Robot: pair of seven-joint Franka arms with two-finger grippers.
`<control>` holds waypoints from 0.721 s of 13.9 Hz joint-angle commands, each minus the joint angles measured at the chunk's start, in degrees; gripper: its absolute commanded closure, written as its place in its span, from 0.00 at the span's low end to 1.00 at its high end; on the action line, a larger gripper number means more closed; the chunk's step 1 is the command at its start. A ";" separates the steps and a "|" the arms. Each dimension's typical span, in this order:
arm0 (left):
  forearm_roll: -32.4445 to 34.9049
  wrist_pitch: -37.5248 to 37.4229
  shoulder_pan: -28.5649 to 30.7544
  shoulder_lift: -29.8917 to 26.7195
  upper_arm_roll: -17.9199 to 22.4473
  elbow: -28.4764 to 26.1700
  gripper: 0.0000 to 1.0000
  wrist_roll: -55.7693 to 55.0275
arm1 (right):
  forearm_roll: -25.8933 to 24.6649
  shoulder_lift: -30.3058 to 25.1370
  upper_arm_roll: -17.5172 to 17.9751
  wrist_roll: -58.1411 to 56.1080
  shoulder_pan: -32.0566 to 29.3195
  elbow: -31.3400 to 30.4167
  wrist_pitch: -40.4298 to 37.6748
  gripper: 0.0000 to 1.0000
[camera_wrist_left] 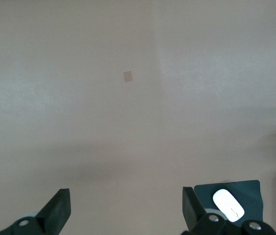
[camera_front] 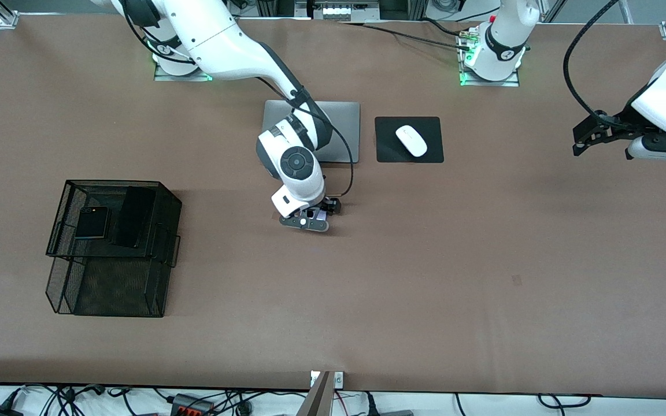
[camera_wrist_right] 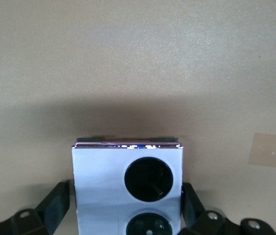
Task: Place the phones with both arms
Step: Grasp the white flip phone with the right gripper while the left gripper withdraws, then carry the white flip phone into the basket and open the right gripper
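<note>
We see a matte brown table (camera_front: 425, 260) with a smooth, paper-like surface. Near the middle of it, the right gripper (camera_front: 310, 221) is down low, its dark fingers (camera_wrist_right: 54, 205) spread apart, one on each side of the lilac-white phone (camera_wrist_right: 128, 188). The fingers stand just beside its side edges; we cannot tell whether they touch. This phone is a small, squarish, glossy slab with two round black lenses, lying flat.

Toward the right arm's end of the table stands a black wire-mesh basket (camera_front: 113, 254) of two stacked tiers. In its upper tier lie the long black phone (camera_front: 132, 216), a flat slab with its long axis running from the base-side edge toward the camera-side edge, and beside it the small folded black phone (camera_front: 91, 223), squarish and glossy.

The left gripper (camera_front: 590, 136) waits in the air over the left arm's end of the table, its fingers (camera_wrist_left: 59, 210) wide apart and holding nothing.

A smooth white mouse (camera_front: 411, 140) rests on a black mat (camera_front: 385, 150) beside a closed grey laptop (camera_front: 344, 124).
</note>
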 commanded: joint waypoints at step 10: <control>-1.04 -0.66 0.05 0.84 -0.16 1.91 0.00 1.00 | -0.23 -0.99 -9.93 -0.63 0.10 9.38 -6.77 0.82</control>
